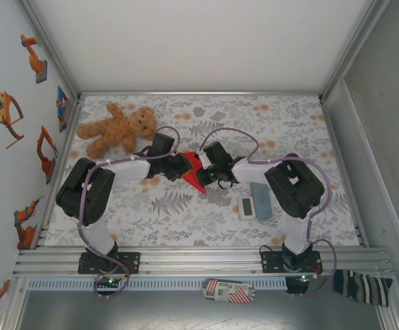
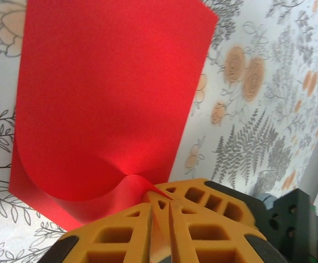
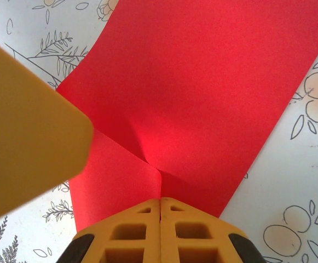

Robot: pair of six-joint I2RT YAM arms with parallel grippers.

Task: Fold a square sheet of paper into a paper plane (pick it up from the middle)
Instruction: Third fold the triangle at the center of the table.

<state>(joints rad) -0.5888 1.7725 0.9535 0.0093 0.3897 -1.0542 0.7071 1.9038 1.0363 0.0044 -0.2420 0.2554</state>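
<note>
The square sheet of paper (image 1: 196, 172) is bright red and lies partly folded at the middle of the flowered table, a raised ridge pinched up from it. My right gripper (image 3: 160, 200) is shut on that ridge, with red paper (image 3: 202, 82) spreading away beyond the tips. My left gripper (image 2: 160, 201) meets it tip to tip from the other side. Its jaws stand almost together with a thin slit, and the curled fold of the paper (image 2: 109, 98) runs into their tips. From above, the left gripper (image 1: 184, 167) and right gripper (image 1: 204, 169) flank the paper. The paper plane shape is not formed.
A teddy bear (image 1: 117, 127) lies at the back left. A white timer (image 1: 246, 207) and a grey-blue block (image 1: 261, 199) sit right of centre, under the right arm. A striped cloth (image 1: 360, 285) and a printed card (image 1: 230, 291) lie beyond the front rail.
</note>
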